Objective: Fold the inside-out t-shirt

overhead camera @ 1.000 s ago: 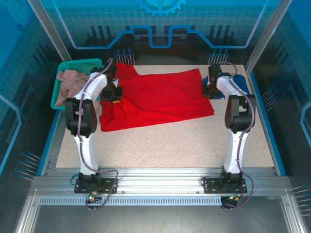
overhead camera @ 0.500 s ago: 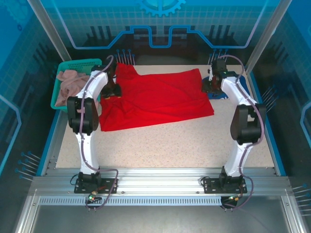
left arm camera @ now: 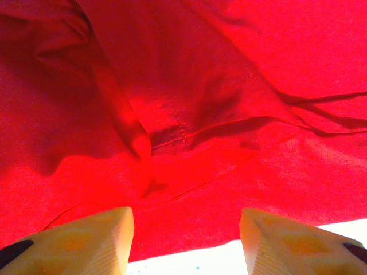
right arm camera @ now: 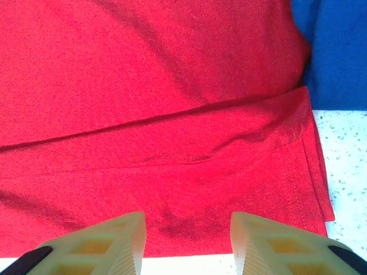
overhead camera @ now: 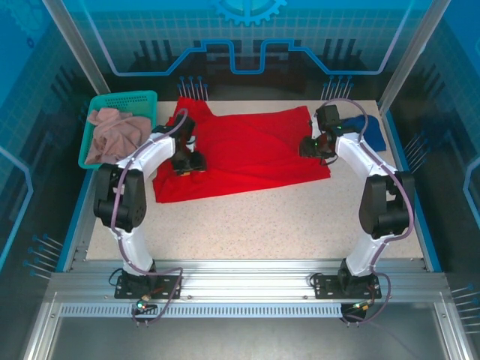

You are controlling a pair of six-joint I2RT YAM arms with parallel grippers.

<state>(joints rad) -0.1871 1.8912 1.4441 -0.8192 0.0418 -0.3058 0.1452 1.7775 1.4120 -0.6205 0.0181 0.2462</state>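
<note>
Hanging over the inside-out t-shirt (overhead camera: 255, 150), left gripper (left arm camera: 186, 223) and right gripper (right arm camera: 186, 223) keep fingers apart; sleeves indistinct.

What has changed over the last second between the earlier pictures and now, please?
The left gripper opened, apparently releasing the left edge of the red t-shirt, and moved right and nearer over the cloth. The right gripper opened wider and moved up and slightly left, above the shirt's right edge. The shirt stayed spread flat; the dark blue t-shirt and the green basket with its pinkish garment did not move.
</note>
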